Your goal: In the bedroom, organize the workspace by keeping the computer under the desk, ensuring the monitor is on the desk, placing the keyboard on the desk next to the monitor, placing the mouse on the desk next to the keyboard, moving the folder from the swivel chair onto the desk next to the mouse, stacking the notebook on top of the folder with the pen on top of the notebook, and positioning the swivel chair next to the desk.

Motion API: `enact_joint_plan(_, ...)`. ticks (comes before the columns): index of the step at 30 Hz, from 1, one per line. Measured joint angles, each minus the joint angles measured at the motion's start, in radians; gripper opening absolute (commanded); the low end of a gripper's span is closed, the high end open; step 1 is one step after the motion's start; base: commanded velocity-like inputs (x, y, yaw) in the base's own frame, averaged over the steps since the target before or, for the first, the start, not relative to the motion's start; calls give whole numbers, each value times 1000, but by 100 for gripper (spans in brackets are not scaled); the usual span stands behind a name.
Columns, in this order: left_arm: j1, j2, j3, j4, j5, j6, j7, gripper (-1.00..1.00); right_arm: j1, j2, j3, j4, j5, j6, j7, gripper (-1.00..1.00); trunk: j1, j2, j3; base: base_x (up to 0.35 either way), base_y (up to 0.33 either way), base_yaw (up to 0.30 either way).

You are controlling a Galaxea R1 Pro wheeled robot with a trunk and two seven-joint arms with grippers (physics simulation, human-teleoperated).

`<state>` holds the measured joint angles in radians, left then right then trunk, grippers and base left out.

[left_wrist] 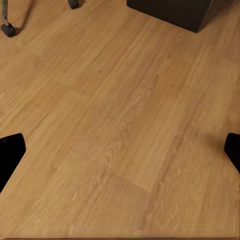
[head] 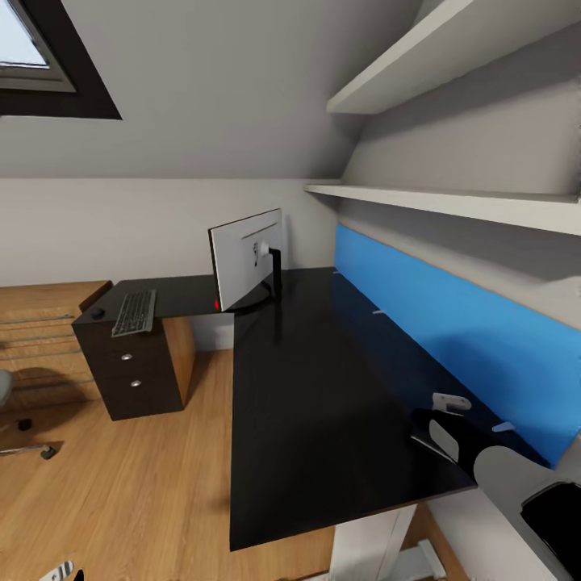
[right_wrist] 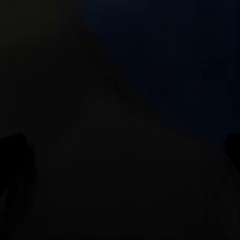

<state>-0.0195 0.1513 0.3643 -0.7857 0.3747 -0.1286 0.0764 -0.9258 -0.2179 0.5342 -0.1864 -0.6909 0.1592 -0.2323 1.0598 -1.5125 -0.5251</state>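
The desk (head: 323, 403) has a glossy black top and a blue back panel (head: 452, 339). At its inner corner stands the monitor (head: 246, 258), grey back towards me. On the left wing lies the keyboard (head: 134, 312), with the small black mouse (head: 97, 313) just left of it. An edge of the swivel chair (head: 5, 387) and a caster (left_wrist: 7, 30) show at far left. My right gripper (head: 440, 420) hovers over the desk top near the blue panel, open (right_wrist: 122, 150) with nothing in it. My left gripper (left_wrist: 120, 152) hangs open over bare floor. The computer, folder, notebook and pen are out of view.
A dark drawer unit (head: 133, 375) stands under the desk's left wing. An oak chest of drawers (head: 40, 323) stands against the far wall, left of the desk. Two white shelves (head: 452, 202) jut out above the desk. Wooden floor (head: 121, 484) spreads between the chair and the desk.
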Motion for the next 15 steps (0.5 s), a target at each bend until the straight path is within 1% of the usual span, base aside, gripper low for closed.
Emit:
enact_joint_plan(3,0,0,0,0,0,0,0,100,0,0,0,0,-2,0,0,100,0,0,0,-97,0,0)
enact_joint_plan(13,0,-3,0,0,0,-1,0,100,0,1,0,-1,-2,0,1,100,0,0,0,-24,0,0)
enact_joint_plan(15,0,-4,0,0,0,-2,-1,100,0,1,0,-1,-3,1,2,100,0,0,0,-114,0,0)
